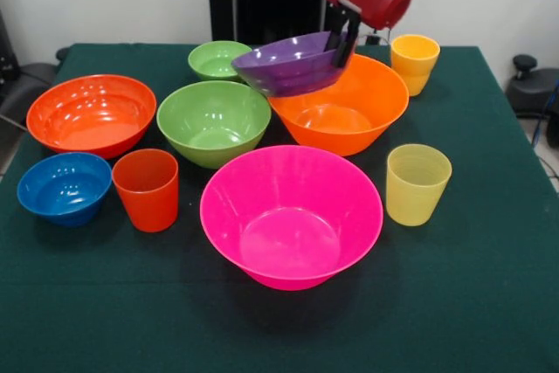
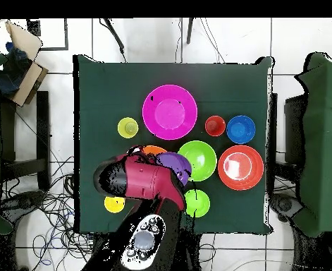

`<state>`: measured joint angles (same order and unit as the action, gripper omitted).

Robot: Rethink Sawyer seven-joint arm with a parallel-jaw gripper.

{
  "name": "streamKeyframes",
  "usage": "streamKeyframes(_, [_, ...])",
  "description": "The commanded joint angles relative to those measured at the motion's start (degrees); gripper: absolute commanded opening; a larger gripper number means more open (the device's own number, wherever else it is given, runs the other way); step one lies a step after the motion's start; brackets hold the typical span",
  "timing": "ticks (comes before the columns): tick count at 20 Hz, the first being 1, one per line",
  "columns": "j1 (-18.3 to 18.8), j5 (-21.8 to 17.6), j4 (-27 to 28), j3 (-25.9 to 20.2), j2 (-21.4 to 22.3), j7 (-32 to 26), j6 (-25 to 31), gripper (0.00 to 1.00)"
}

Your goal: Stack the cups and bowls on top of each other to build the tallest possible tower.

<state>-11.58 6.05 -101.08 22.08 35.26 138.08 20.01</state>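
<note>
**Purple bowl held tilted above the large orange bowl**

The front view shows the gripper point(image 1: 343, 41) clamped on the rim of the shallow purple bowl point(image 1: 293, 65), one dark finger inside the bowl and one outside. The bowl hangs in the air, tilted, over the back-left edge of the large orange bowl point(image 1: 345, 107), which sits on the green-covered bench point(image 1: 489, 286). Whether the two bowls touch cannot be told from here.

The overhead view hides most of this: the red arm point(image 2: 144, 180) covers the gripper and nearly all of the large orange bowl, of which only a thin sliver point(image 2: 153, 149) peeks out. The purple bowl point(image 2: 177, 166) shows partly beside the arm.

Everything else stands apart on the bench, open side up. In the front view the large pink bowl point(image 1: 291, 216) is nearest the camera, with the medium green bowl point(image 1: 213, 121) behind it to the left and the small green bowl point(image 1: 218, 59) farther back. The red-orange bowl point(image 1: 91, 114) sits at the left, the small blue bowl point(image 1: 65, 187) in front of it, and the red-orange cup point(image 1: 146, 189) just beside the blue bowl. The paler yellow cup point(image 1: 417, 183) stands right of the pink bowl; the other yellow cup point(image 1: 414, 64) stands at the back right, close to the orange bowl.

Both views show some of the tiled floor point(image 2: 232, 42) and loose cables point(image 2: 52, 205) around the bench.
</note>
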Motion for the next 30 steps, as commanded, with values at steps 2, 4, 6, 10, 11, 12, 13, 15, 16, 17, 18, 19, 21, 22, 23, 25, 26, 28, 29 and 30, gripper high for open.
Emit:
streamKeyframes(2, [2.28, -3.66, 2.52, -11.9, -3.65, -2.75, -0.22, 0.0])
streamKeyframes(4, [2.66, -3.44, 2.62, -12.92, -3.77, -2.66, 0.32, 0.0])
streamKeyframes(6, [2.9, -3.4, 2.47, -13.55, -3.58, -2.61, 1.01, 0.0])
streamKeyframes(10, [3.14, -3.11, 1.92, -14.42, -3.06, -2.15, 2.99, 0.0])
streamKeyframes(11, [3.05, -3.15, 1.93, -14.41, -3.15, -1.86, 3.23, 0.0])
streamKeyframes(12, [2.5, -3.1, 2.25, -13.94, -3.72, -1.21, 3.37, 0.0])
streamKeyframes(13, [2.36, -3.17, 2.36, -13.79, -4.04, -0.94, 3.14, 0.0])
streamKeyframes(15, [2.23, -3.33, 2.75, -13.61, -4.8, -0.7, 2.69, 0.0])
streamKeyframes(16, [2.29, -3.35, 2.9, -13.88, -5.0, -0.82, 2.7, 0.0])
streamKeyframes(17, [2.48, -3.29, 2.94, -14.2, -5.09, -0.91, 2.73, 0.0])
streamKeyframes(18, [2.39, -3.1, 3.17, -14.36, -5.37, -0.72, 2.87, 0.0])
streamKeyframes(19, [2.16, -3.03, 3.32, -14.22, -5.52, -0.47, 2.98, 0.0])
streamKeyframes(21, [1.53, -2.83, 3.74, -13.65, -5.8, 0.18, 3.61, 0.0])
streamKeyframes(22, [1.21, -2.79, 3.82, -13.31, -5.78, 0.44, 4.09, 0.0])
streamKeyframes(23, [1.07, -2.8, 3.79, -13.16, -5.79, 0.51, 4.21, 0.0])
streamKeyframes(25, [0.8, -2.83, 3.74, -12.86, -5.81, 0.66, 4.45, 0.0])
streamKeyframes(26, [0.89, -2.84, 3.42, -12.92, -5.31, 0.43, 4.98, 0.0])
streamKeyframes(28, [0.95, -2.79, 3.36, -12.81, -4.7, 0.19, 6.0, 0.0])
streamKeyframes(29, [0.97, -2.73, 3.29, -12.86, -4.62, 0.18, 6.1, 0.0])
streamKeyframes(30, [1.07, -2.68, 3.37, -12.91, -4.76, 0.2, 6.07, 0.0])
